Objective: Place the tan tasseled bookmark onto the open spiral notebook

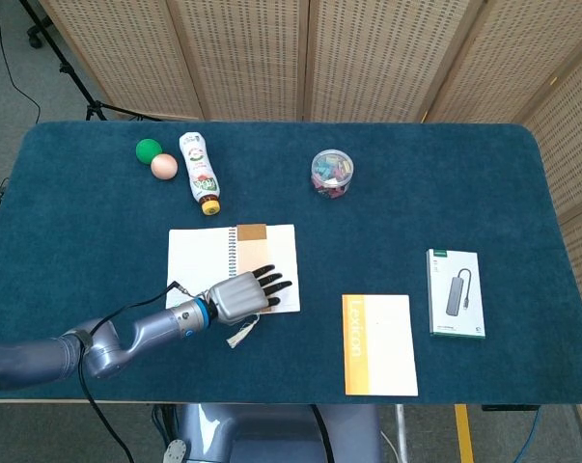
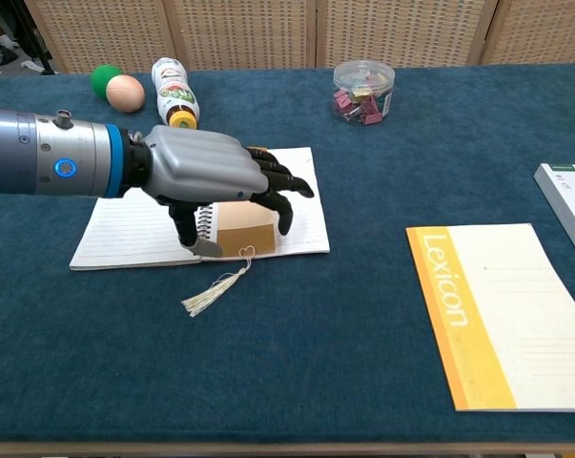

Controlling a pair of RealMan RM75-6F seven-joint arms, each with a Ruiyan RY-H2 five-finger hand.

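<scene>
The left hand reaches in from the left, palm down, over the lower right page of the open spiral notebook; its dark fingers are spread and droop toward the paper, and it holds nothing. Whether the thumb, which points down near the page's front edge, touches the paper cannot be told. Its grey forearm with a blue ring runs off the left border in the chest view; in the head view the arm bends back toward the counter's near edge. Under the hand lies the tan tasseled bookmark: its card rests on the right page, partly hidden by the fingers, while the cream tassel trails off the notebook's front edge onto the blue counter. A brown patch shows at the top of the notebook behind the hand. The right hand shows in neither view. Farther out lie a yellow-and-white Lexicon pad, a white boxed item cut off at the right in the chest view, a clear tub of clips, a bottle on its side, and a green ball beside a peach ball.
</scene>
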